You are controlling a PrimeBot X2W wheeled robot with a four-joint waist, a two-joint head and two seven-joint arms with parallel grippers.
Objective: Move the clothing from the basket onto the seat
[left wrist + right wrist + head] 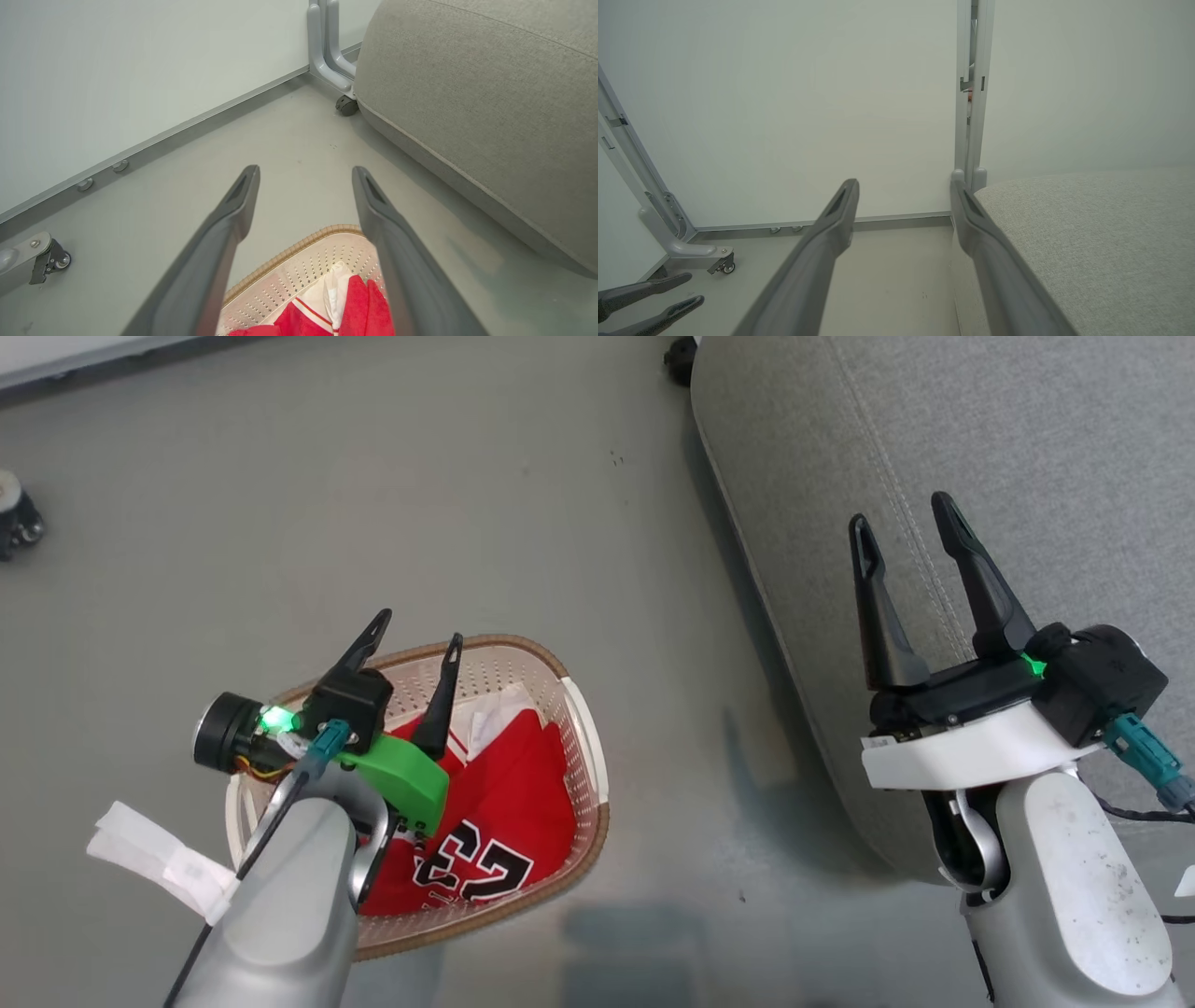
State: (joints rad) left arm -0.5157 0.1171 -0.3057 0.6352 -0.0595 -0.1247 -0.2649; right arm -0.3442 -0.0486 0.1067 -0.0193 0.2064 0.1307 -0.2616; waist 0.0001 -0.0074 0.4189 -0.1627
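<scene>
Presently, left hand (418,630): poised above the far side of the basket (590,747), fingers angled up and away, spread wide, gripping nothing.
basket: one, standing on the floor (373,476), left of the seat (980,420) and apart from it.
clothing (523,793): red heap inside the basket, with a jersey numbered 23 on top and a white-trimmed piece at the far end; garment count unclear.
seat: one, grey, with a stitched seam; open floor lies between it and the basket.
right hand (901,513): raised over the seat's near edge, fingers wide apart, gripping nothing.
castors (680,359): one, dark, at the seat's far corner, another at the far left.
</scene>
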